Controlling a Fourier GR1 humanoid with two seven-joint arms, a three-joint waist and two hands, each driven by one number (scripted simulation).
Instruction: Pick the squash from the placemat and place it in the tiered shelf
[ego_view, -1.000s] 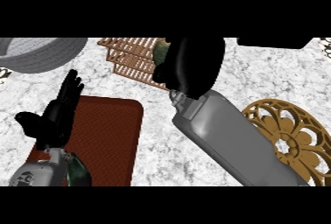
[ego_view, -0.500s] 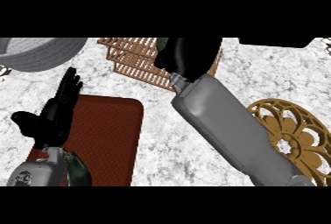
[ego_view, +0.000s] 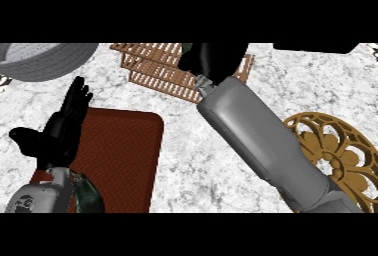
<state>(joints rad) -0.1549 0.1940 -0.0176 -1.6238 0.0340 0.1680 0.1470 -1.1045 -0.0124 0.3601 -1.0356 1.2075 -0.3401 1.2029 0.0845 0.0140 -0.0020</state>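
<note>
Desk (ego_view: 184, 165): white marble top
Placemat (ego_view: 122, 150): dark red, at the left – no squash shows on it
Tiered shelf (ego_view: 159, 67): wooden slats, top centre
Right hand (ego_view: 210, 57): over the shelf – fingers' state cannot be told
Left hand (ego_view: 63, 127): fingers straight, upright at the placemat's left edge
Squash: hidden

Left hand (ego_view: 63, 127) open (fingers up)
</note>
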